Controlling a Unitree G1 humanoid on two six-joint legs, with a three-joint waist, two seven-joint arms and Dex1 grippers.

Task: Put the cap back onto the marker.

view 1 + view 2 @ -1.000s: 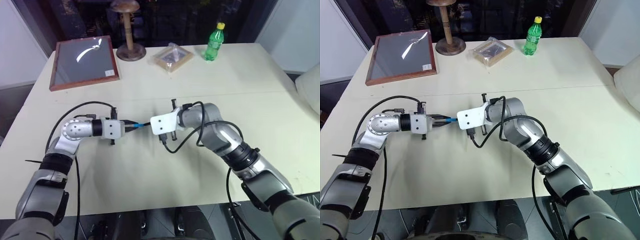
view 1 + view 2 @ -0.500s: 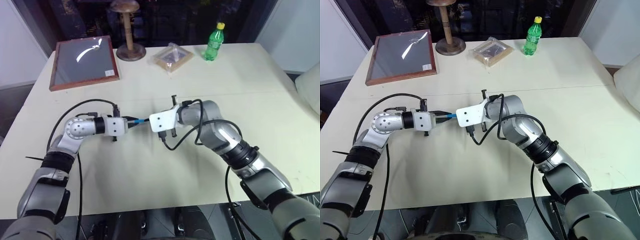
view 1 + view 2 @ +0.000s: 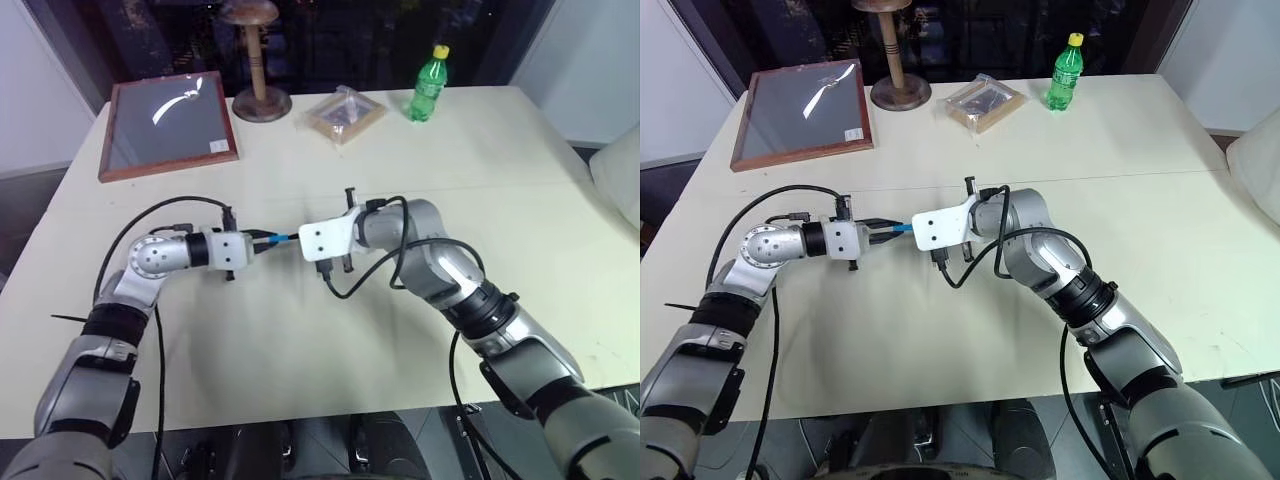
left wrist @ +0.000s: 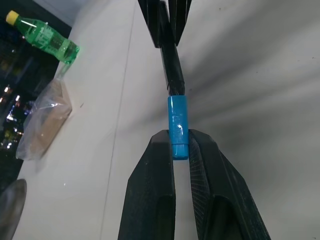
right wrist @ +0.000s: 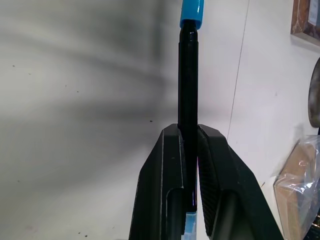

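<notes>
Right now both arms meet over the middle of the cream-coloured table, held up above its surface. Left gripper has its two black fingers clamped on the small bright light-blue plastic cap, pinching its near end. Right gripper is closed around the thin black pen-like marker, gripping it partway along the barrel, a bit of light blue showing at its rear end between the fingers. Cap and marker line up end to end, the marker's tip sitting in the cap's open mouth; how deep it goes I cannot tell. Farther back on the table stand a green plastic bottle with a yellow lid, a clear plastic bag, a wooden-framed dark panel and a turned wooden stand.
</notes>
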